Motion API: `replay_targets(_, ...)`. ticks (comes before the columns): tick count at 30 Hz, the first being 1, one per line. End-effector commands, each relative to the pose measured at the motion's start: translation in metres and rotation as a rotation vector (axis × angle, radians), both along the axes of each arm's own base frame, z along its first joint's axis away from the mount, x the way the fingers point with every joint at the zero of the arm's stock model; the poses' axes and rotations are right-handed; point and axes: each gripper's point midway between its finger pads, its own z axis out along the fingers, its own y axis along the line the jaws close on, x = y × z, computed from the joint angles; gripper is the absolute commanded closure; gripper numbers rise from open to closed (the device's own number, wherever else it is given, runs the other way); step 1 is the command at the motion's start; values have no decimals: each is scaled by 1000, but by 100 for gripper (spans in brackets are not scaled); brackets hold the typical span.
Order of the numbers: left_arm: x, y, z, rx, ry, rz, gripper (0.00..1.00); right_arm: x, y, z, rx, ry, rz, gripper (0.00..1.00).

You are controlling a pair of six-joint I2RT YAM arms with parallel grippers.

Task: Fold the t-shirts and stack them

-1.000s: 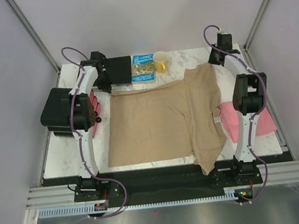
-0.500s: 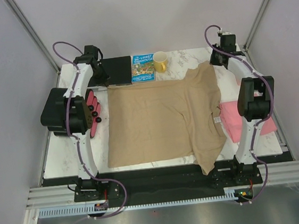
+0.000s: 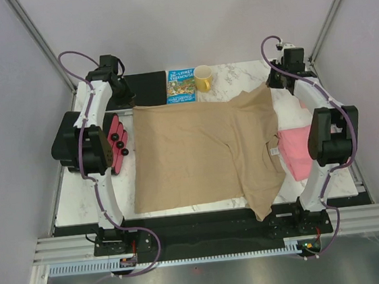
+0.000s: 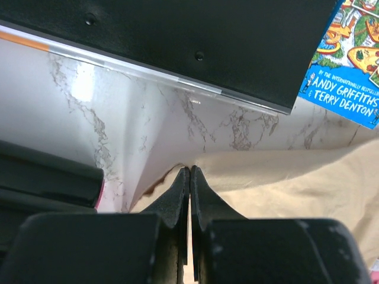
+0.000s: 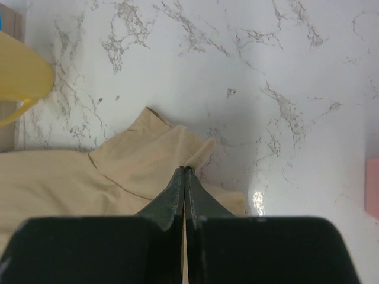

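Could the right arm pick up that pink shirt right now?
Probably not yet: its tool is shut on a far corner of the tan shirt and would have to let go first. The pink shirt lies close by, partly bare, against the tan shirt's edge.

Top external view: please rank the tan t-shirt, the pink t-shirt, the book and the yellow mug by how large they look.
1. tan t-shirt, by far the largest.
2. pink t-shirt, counting only its visible part; it is partly covered.
3. book.
4. yellow mug, the smallest.
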Motion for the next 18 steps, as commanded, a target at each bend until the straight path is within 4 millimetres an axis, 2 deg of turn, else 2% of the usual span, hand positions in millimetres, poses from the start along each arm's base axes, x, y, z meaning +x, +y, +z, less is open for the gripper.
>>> replay_targets(1,-1,-9,30,-64,-74,-39,98,-3,13,42,35,-96,68,100)
replay_targets(4,-6,-13,36,-68,-85,-58,98,-14,19,45,57,-79,87,100)
replay_targets(9,-6,-12,49,-60,-121,-61,98,-28,16,52,37,-91,72,100)
replay_targets(12,1,-18,57,-96,-145,-65,98,-24,13,56,30,-101,58,100)
replay_targets(16,8,-26,68,-137,-176,-72,98,-10,11,74,27,-146,47,100)
replay_targets(18,11,-28,72,-146,-187,-75,98,-3,11,74,29,-152,47,100)
